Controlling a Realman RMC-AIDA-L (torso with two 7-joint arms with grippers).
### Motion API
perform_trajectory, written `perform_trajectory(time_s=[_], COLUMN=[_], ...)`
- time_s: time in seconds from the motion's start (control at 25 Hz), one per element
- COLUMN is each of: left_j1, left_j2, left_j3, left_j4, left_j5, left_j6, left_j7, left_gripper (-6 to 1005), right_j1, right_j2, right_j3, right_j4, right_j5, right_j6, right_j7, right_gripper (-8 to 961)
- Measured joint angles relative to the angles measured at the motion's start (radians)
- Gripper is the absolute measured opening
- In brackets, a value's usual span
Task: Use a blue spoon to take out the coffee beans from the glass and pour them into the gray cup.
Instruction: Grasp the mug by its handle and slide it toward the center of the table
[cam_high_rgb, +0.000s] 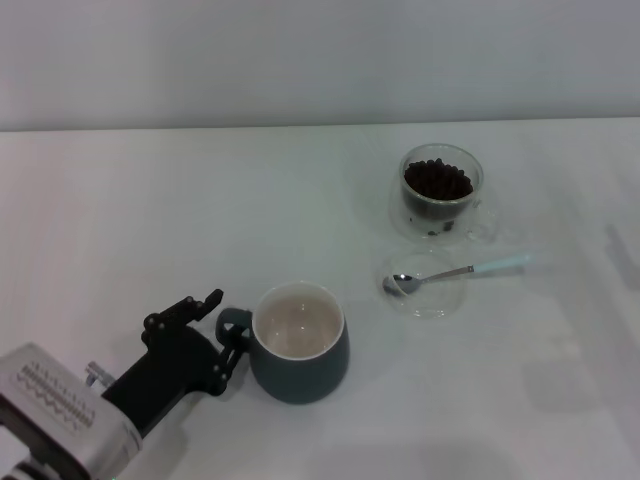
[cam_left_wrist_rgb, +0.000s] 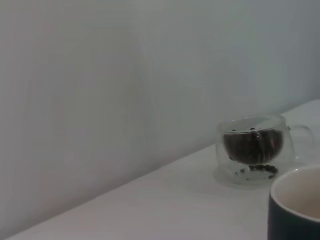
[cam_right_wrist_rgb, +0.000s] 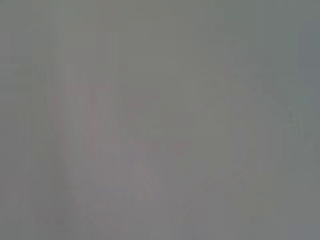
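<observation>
The gray cup (cam_high_rgb: 298, 343) stands at the front of the table, its cream inside bare and its handle turned toward my left gripper (cam_high_rgb: 224, 332). That gripper is slightly open, one finger on each side of the handle. The glass (cam_high_rgb: 441, 190) holding the coffee beans (cam_high_rgb: 437, 180) stands farther back on the right. The blue spoon (cam_high_rgb: 456, 271) lies in front of the glass, its bowl resting in a dish and its pale handle pointing right. The left wrist view shows the glass (cam_left_wrist_rgb: 252, 148), its coffee beans (cam_left_wrist_rgb: 252, 142) and the gray cup's rim (cam_left_wrist_rgb: 296, 207). My right gripper is out of view.
A flat shallow clear glass dish (cam_high_rgb: 432, 299) sits under the spoon's bowl, between cup and glass. The white table (cam_high_rgb: 150, 220) runs back to a pale wall. The right wrist view shows only a plain grey surface.
</observation>
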Motion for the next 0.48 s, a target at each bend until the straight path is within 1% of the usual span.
perform_trajectory(time_s=[0.16, 0.24, 0.4, 0.48], left_j1=[0.030, 0.039, 0.057, 0.083], left_j2=[0.001, 0.002, 0.004, 0.005], left_j3=[-0.005, -0.006, -0.007, -0.005], left_j4=[0.014, 0.014, 0.013, 0.013], left_j5=[-0.007, -0.010, -0.020, -0.020], left_j6=[0.012, 0.020, 0.028, 0.043], left_j7=[0.041, 0.038, 0.037, 0.036], left_gripper=[249, 483, 621, 690], right_j1=[-0.001, -0.001, -0.002, -0.002], right_j2=[0.000, 0.000, 0.000, 0.000], right_j3=[0.000, 0.000, -0.002, -0.004], right_j4=[0.005, 0.007, 0.010, 0.010], right_j5=[0.000, 0.000, -0.002, -0.009], right_j6=[-0.001, -0.002, -0.003, -0.006], right_j7=[0.000, 0.000, 0.001, 0.007], right_gripper=[749, 749, 747, 746])
